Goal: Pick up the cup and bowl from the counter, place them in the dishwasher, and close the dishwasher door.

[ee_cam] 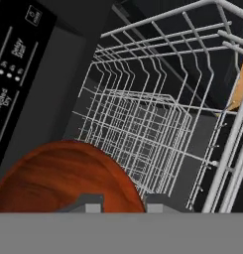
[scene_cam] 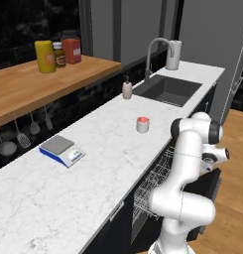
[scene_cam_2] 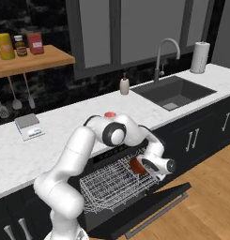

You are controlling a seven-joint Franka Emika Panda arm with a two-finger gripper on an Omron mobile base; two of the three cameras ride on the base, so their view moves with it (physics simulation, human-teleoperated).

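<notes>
We count one cup (scene_cam: 143,124) on the counter (scene_cam: 68,198), and one red-orange bowl (scene_cam_2: 136,166) over the one wire rack (scene_cam_2: 114,183) of the dishwasher. There is one kitchen scale (scene_cam: 62,150), one soap bottle (scene_cam: 127,89), one sink (scene_cam: 167,90) with one tap (scene_cam: 155,52), and one paper towel roll (scene_cam_2: 200,57). On the wooden shelf (scene_cam: 38,84) we count three containers: one yellow jar (scene_cam: 45,56), one small dark-lidded jar (scene_cam: 58,53) and one red jar (scene_cam: 72,49). Below the shelf hang four utensils (scene_cam: 24,136). We count one robot arm (scene_cam_2: 79,159).
</notes>
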